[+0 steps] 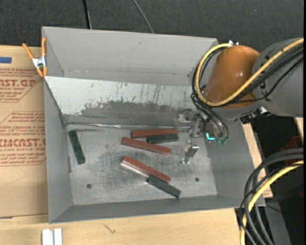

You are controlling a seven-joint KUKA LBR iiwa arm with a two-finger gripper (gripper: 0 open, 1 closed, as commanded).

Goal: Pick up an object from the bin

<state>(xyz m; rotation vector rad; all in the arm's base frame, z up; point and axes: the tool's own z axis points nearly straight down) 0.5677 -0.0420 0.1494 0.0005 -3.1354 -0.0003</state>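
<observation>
Bin contents, left to right.

Far left of the grey metal bin [56,152]: a long dark green flat bar [76,147] lies alone on the floor by the left wall. Its long axis runs nearly up-down in the camera view, with the top end leaning slightly left. It is well apart from everything else.

Centre, lower: a pale-edged red-brown bar [137,166] has its long axis sloping down to the right. At its right end, touching or nearly so, is a lower dark green bar [164,187] on the same downward slope.

Centre, upper: a slanted red-brown bar [145,145] lies close to level, with its right end a little lower. Above it an upper red-brown bar [154,133] lies level, and a short dark green bar [162,139] is tucked just beneath it, also level. These three sit close together, and their right ends point toward the arm.

Right: the gripper [187,157] hangs low over bare floor — just right of the right end of the slanted red-brown bar, which is the nearest piece. Nothing can be seen in its grasp. How far it is open cannot be told from this angle. No bar lies between the gripper and that right end; the short dark green bar is close by, up and to the left.

Behind the gripper are the wrist's orange cover [232,75] and looped yellow cables [198,80] — they overhang the bin's right wall.
</observation>
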